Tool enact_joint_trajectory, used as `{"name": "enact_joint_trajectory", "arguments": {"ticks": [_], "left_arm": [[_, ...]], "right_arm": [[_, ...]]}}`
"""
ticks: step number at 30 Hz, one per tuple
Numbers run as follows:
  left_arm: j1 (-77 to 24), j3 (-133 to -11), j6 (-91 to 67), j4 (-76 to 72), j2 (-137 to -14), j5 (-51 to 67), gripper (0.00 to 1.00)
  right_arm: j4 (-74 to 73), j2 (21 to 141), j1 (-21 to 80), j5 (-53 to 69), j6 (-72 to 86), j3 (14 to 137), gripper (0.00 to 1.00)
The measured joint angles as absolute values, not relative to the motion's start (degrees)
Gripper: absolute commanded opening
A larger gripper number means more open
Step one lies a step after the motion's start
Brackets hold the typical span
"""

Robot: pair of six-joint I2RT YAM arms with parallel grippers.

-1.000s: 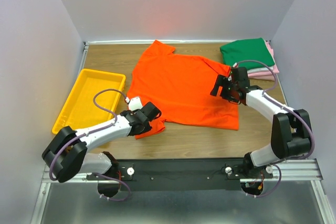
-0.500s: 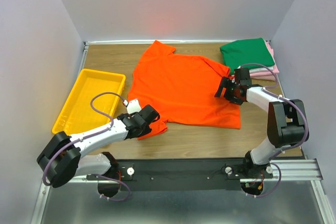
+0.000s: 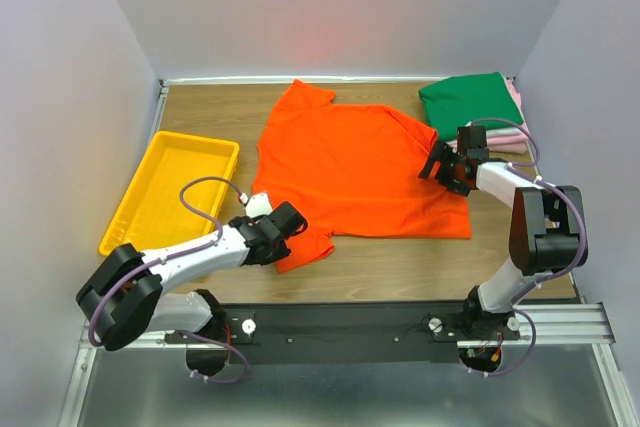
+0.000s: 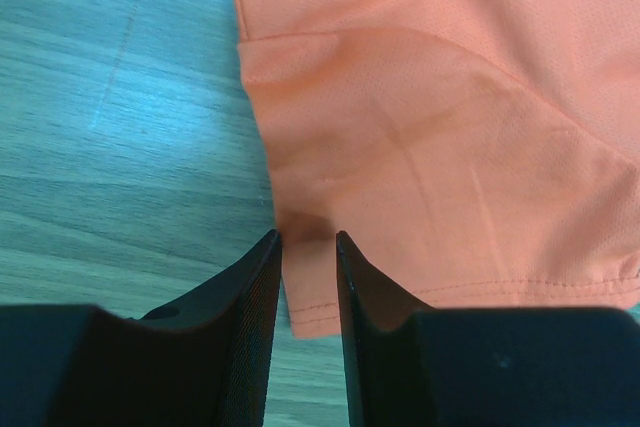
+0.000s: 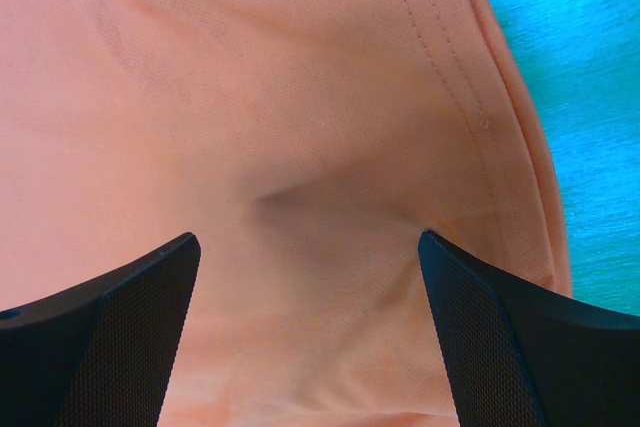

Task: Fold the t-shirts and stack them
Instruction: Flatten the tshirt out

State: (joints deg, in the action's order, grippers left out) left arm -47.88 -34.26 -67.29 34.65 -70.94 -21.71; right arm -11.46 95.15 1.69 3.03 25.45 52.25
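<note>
The bright orange t-shirt (image 3: 350, 172) lies spread flat on the wooden table. My left gripper (image 3: 287, 232) is partly open over its near left sleeve; in the left wrist view the cloth (image 4: 450, 147) lies below the slightly parted jaws of that gripper (image 4: 308, 237). My right gripper (image 3: 441, 165) is open, with its jaws wide apart, low over the shirt's right edge; the right wrist view shows the gripper (image 5: 310, 242) over orange cloth (image 5: 300, 97). A folded dark green t-shirt (image 3: 470, 99) tops a stack at the far right, with a pink one (image 3: 515, 129) under it.
A yellow plastic tray (image 3: 170, 192) sits at the left of the table. The folded stack lies just behind my right gripper, against the right wall. Bare wood (image 3: 400, 257) shows along the near edge.
The near side of the orange t-shirt has slid a little to the right. The right gripper moved right with it, and is now nearer the folded stack.
</note>
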Motion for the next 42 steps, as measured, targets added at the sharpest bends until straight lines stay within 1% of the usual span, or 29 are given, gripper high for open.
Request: {"name": "enact_joint_trajectory", "arguments": {"ticks": [15,27,35,38,40,41,42], "left_arm": [[-52.6,-34.8,-69.6,34.7,-72.2,-19.2,0.38],[-57.3,-35.8,-74.0,38.7,-72.8,-18.4,0.38],[-57.8,-35.8,-74.7,38.3,-73.1,-18.0,0.38],[-58.0,-35.8,-74.4,36.6,-73.6,-17.3,0.32],[-58.2,-36.0,-74.1,35.4,-74.2,-17.1,0.24],[-58.3,-36.2,-74.0,34.8,-74.6,-17.0,0.20],[-58.3,-36.2,-73.8,34.1,-74.8,-16.8,0.10]], "right_arm": [[-11.4,95.1,1.5,3.0,25.5,52.2,0.97],[-11.4,95.1,1.5,3.0,25.5,52.2,0.97],[-11.4,95.1,1.5,3.0,25.5,52.2,0.96],[-11.4,95.1,1.5,3.0,25.5,52.2,0.96],[-11.4,95.1,1.5,3.0,25.5,52.2,0.96],[-11.4,95.1,1.5,3.0,25.5,52.2,0.97],[-11.4,95.1,1.5,3.0,25.5,52.2,0.97]]}}
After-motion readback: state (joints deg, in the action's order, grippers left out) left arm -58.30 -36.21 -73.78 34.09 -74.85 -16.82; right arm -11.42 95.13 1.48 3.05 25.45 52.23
